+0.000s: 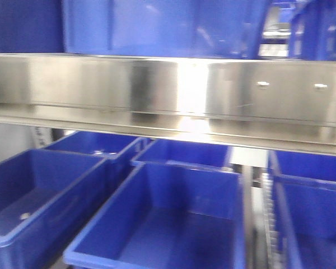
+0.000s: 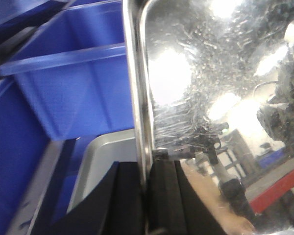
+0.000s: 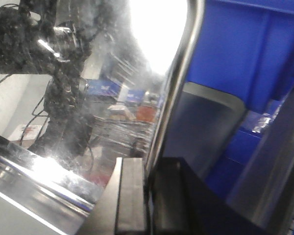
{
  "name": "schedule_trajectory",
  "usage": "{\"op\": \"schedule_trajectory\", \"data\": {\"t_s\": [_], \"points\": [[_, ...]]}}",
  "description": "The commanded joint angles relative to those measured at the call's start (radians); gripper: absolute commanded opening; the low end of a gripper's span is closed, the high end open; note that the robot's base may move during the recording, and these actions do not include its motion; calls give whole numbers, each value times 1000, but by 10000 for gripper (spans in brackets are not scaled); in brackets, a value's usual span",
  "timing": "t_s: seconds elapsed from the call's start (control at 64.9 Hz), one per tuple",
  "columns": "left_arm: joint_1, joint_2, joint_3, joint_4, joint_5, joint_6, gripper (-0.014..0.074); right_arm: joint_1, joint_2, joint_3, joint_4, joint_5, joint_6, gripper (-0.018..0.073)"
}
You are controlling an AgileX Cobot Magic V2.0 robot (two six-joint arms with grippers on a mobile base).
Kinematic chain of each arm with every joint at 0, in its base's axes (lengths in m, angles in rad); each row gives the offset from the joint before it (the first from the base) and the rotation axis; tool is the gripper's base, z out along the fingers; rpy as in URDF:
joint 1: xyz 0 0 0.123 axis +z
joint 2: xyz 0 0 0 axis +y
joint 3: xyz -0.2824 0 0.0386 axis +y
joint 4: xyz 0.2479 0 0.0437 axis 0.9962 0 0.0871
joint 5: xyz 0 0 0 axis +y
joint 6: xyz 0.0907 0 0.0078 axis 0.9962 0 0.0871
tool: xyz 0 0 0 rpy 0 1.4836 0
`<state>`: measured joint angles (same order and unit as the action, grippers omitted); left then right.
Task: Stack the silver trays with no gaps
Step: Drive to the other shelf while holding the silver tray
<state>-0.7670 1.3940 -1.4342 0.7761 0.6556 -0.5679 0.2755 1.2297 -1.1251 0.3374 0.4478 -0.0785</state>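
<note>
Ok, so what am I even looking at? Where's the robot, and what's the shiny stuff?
It is a robot with two arms, and each picture comes from one of its cameras. The front camera looks ahead: a wide steel rail with blue bins under it, no arms in sight. The other two cameras sit on the wrists. The left one shows the black left jaws pinched shut on the rim of a silver tray, shiny like a mirror. A second tray shows behind it, near a blue bin. The right one shows the right jaws pinched on a tray rim too, probably the same tray's other side.
</note>
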Motion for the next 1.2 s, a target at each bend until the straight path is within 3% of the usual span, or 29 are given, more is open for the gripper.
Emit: {"op": "schedule_trajectory", "data": {"t_s": [0.0,1.186], "points": [[26,-29,-11,131,104,6,-20,-24,-12,2,-94,15,-16,-67],[26,-29,-11,131,104,6,-20,-24,-12,2,-94,15,-16,-67]]}}
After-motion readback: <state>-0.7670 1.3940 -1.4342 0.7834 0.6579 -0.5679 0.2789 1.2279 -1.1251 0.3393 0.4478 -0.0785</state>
